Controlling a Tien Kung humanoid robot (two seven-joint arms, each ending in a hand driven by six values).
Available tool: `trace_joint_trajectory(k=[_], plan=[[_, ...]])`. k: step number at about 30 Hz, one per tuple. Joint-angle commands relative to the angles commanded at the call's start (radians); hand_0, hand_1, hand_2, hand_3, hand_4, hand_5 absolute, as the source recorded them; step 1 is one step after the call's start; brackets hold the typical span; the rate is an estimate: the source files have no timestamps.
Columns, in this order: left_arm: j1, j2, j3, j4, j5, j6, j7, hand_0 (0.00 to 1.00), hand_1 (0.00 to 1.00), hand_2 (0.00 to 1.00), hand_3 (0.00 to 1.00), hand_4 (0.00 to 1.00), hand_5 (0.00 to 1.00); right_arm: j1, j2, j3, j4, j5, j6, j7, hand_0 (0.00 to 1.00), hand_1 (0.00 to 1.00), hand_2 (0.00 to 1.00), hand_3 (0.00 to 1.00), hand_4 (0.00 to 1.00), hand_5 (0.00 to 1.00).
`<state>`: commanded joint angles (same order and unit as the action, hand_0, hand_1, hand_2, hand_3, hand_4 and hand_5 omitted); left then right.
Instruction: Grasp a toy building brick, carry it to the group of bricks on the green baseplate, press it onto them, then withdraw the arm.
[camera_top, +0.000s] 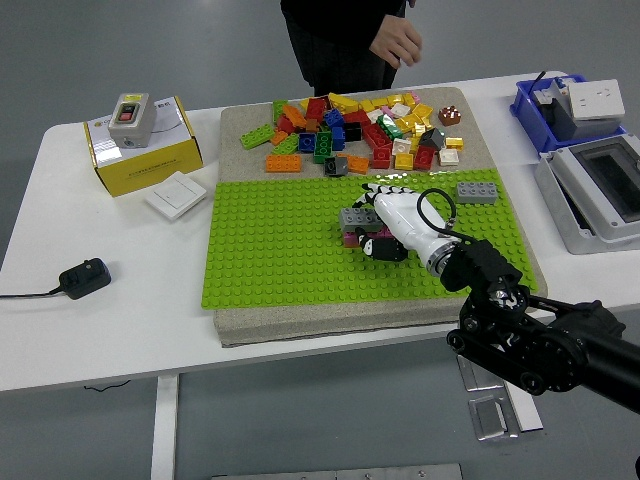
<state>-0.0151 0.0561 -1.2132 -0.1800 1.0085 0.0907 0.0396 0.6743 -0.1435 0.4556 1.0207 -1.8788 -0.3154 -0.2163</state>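
right hand grips the grey brick over the pink brick row on the green baseplate; studs misaligned, pressing could tilt it off.

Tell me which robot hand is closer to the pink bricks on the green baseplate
Right. The right hand is directly over the pink bricks, holding a grey brick on top of them. The left hand isn't in view.

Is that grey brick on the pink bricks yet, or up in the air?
On them: the grey brick sits atop the pink bricks, with the robot hand over it.
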Motion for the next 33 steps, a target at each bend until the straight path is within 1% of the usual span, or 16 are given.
trace_joint_trajectory(k=[5, 11, 31, 32, 33], plan=[[0.0, 0.0, -0.001, 0.0, 0.002, -0.001, 0.0, 0.664, 0.664, 0.662, 0.65, 0.33, 0.649, 0.003, 0.008, -0.008, -0.02, 0.012, 0.001, 0.003, 0.895, 0.941, 0.959, 0.524, 0.481, 0.346], [0.0, 0.0, -0.001, 0.0, 0.003, -0.001, 0.001, 0.664, 0.664, 0.662, 0.649, 0.331, 0.649, 0.003, 0.013, -0.011, -0.03, 0.019, 0.001, 0.005, 0.894, 0.942, 0.959, 0.525, 0.481, 0.347], [-0.003, 0.0, 0.005, 0.0, -0.004, 0.0, -0.002, 0.664, 0.664, 0.662, 0.65, 0.33, 0.647, 0.008, 0.022, -0.015, -0.044, 0.037, -0.003, 0.023, 0.891, 0.94, 0.955, 0.525, 0.478, 0.359], [-0.003, 0.0, 0.005, 0.0, -0.004, 0.0, -0.002, 0.664, 0.664, 0.662, 0.65, 0.329, 0.646, 0.008, 0.022, -0.015, -0.044, 0.037, -0.003, 0.024, 0.892, 0.94, 0.956, 0.563, 0.48, 0.358], [-0.003, 0.0, 0.005, 0.0, -0.004, 0.0, -0.002, 0.664, 0.664, 0.662, 0.65, 0.329, 0.646, 0.009, 0.021, -0.015, -0.044, 0.036, -0.003, 0.025, 0.892, 0.94, 0.956, 0.563, 0.48, 0.358]])
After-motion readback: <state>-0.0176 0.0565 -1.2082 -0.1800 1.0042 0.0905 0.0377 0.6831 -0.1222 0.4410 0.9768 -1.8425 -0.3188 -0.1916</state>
